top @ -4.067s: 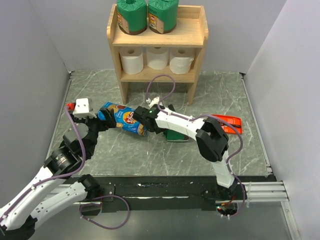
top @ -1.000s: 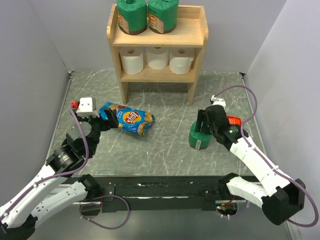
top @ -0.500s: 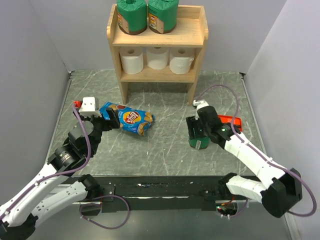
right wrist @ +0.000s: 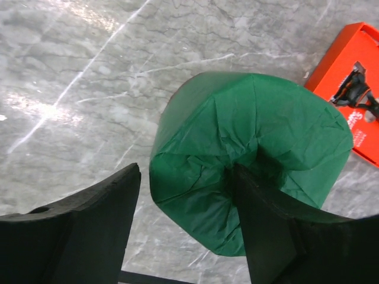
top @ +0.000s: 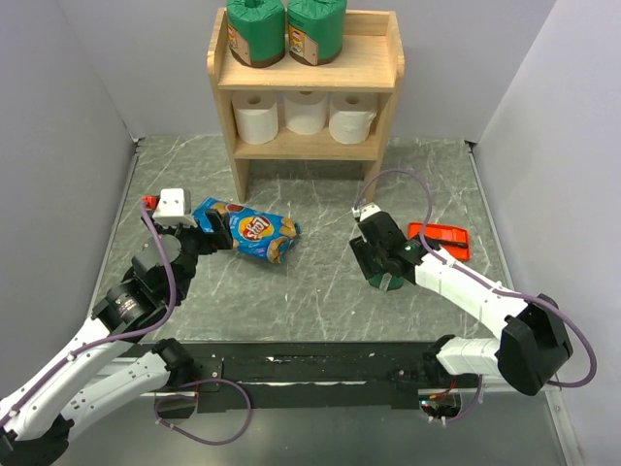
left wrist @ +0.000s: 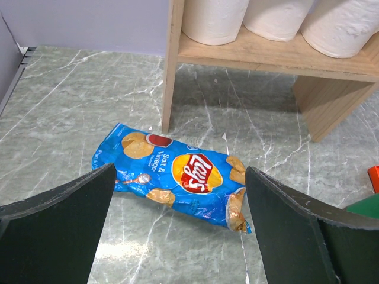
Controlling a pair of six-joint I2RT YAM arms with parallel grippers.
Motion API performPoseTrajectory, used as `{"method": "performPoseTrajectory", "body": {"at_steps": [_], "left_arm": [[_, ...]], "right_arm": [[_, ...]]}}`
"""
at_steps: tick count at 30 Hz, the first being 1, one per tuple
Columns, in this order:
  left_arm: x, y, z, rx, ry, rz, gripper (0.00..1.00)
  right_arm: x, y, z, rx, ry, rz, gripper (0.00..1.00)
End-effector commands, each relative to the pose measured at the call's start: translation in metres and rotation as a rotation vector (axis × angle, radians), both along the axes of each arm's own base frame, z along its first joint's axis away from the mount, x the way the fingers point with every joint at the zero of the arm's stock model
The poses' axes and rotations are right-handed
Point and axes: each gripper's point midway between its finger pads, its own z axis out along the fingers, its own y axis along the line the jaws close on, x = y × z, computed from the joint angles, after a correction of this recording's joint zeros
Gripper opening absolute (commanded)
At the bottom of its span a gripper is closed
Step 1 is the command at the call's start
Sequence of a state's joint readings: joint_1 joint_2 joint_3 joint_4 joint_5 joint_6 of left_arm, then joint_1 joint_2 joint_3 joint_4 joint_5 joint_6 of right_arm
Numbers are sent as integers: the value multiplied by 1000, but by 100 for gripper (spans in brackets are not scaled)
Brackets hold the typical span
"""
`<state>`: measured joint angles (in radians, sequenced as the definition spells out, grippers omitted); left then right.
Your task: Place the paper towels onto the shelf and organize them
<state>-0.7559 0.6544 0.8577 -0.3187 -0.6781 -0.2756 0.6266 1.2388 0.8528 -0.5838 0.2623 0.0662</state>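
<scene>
One green-wrapped paper towel roll [top: 389, 276] [right wrist: 249, 148] lies on the table right of centre. My right gripper [top: 375, 254] [right wrist: 186, 177] is open around its near end: one finger sits in the crumpled end hollow, the other stands just clear of its side. The light-wood shelf [top: 386, 60] holds two green rolls [top: 256, 29] [top: 316, 27] on top and three white rolls [top: 307, 110] on the lower tier [left wrist: 260, 56]. My left gripper [top: 199, 231] [left wrist: 179, 177] hangs wide open and empty above the table's left side.
A blue chip bag [top: 247, 230] [left wrist: 177, 174] lies flat in front of the left gripper, near the shelf's left leg. An orange razor package [top: 441, 240] [right wrist: 355, 118] lies just right of the green roll. Grey walls close in both sides.
My right gripper has moved to the right and its jaws have narrowed round the roll's end. The left arm has stayed put.
</scene>
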Motion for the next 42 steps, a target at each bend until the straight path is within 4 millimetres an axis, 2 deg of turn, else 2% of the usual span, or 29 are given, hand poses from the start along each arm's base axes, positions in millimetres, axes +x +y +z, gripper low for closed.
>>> {"method": "performPoseTrajectory", "body": {"at_steps": [1, 10, 13, 14, 15, 19, 23, 26, 27, 29, 30, 32, 33, 35, 36, 38, 41, 42], "left_arm": [[0, -2, 12, -35, -32, -9, 96], [-1, -2, 13, -37, -34, -11, 96], [-1, -2, 13, -38, -35, -11, 96], [-1, -1, 13, -38, -35, -9, 96], [-1, -1, 13, -39, -36, -11, 96], [-1, -1, 13, -38, -35, -9, 96], [-2, 0, 14, -40, -39, -8, 96], [-1, -1, 13, -36, -37, -6, 97], [-1, 0, 13, -35, -36, -3, 97], [-1, 0, 14, -38, -39, -3, 96], [-1, 0, 14, -38, -39, -3, 97], [-1, 0, 13, -36, -37, -2, 97], [-1, 0, 14, -35, -38, -4, 97], [-2, 1, 14, -36, -39, -2, 96], [-2, 1, 13, -35, -38, -2, 96], [-2, 2, 15, -39, -43, 1, 96], [-2, 2, 14, -38, -42, 0, 96], [-2, 2, 15, -40, -44, -2, 96]], "right_arm": [[10, 3, 11, -28, -47, 10, 68], [11, 1, 2, -66, -37, 27, 63], [12, 3, 5, -65, -53, 38, 59], [11, 6, 5, -58, -56, 47, 55], [11, 6, 8, -75, -67, 85, 53], [2, 29, 20, -16, -82, 250, 48], [-3, 34, 34, -30, -85, 310, 47], [-4, 43, 57, -29, -131, 367, 45], [-4, 49, 75, -24, -163, 393, 45], [-4, 54, 98, -21, -209, 417, 44], [-3, 57, 123, -12, -252, 439, 43], [-6, 66, 150, -2, -303, 485, 43], [-4, 71, 183, 16, -376, 503, 43], [-7, 75, 212, 17, -435, 548, 42], [-5, 78, 239, 38, -493, 556, 42], [-5, 82, 268, 30, -570, 599, 41], [0, 82, 335, 42, -748, 609, 40], [2, 83, 348, 44, -788, 613, 40]]}}
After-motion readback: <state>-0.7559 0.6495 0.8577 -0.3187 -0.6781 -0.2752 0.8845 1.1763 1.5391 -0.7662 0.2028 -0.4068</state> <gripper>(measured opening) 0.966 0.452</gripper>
